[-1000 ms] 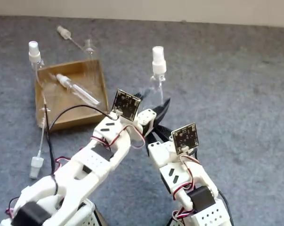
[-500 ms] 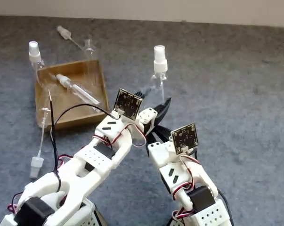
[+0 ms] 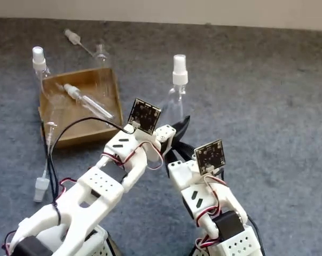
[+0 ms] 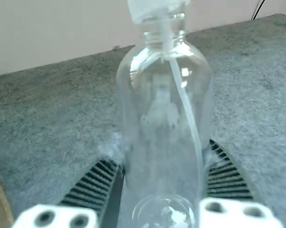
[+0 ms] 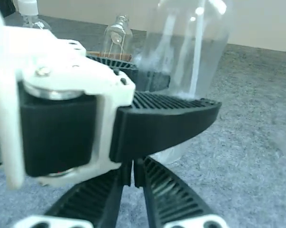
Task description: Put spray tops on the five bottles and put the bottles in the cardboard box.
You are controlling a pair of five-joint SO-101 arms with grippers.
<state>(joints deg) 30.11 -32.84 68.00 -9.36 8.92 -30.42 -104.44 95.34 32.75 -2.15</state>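
The bottle is clear plastic with a white spray top. It is held upright, top pointing up, to the right of the cardboard box. The left gripper is clamped on it. The right gripper has its fingers together.

Grey carpet under cardboard box

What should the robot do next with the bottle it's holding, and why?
Probably carry the spray bottle to the cardboard box. Its spray top looks on already, the left gripper has its fingers pressed on both sides of it, and it is held upright outside the box.
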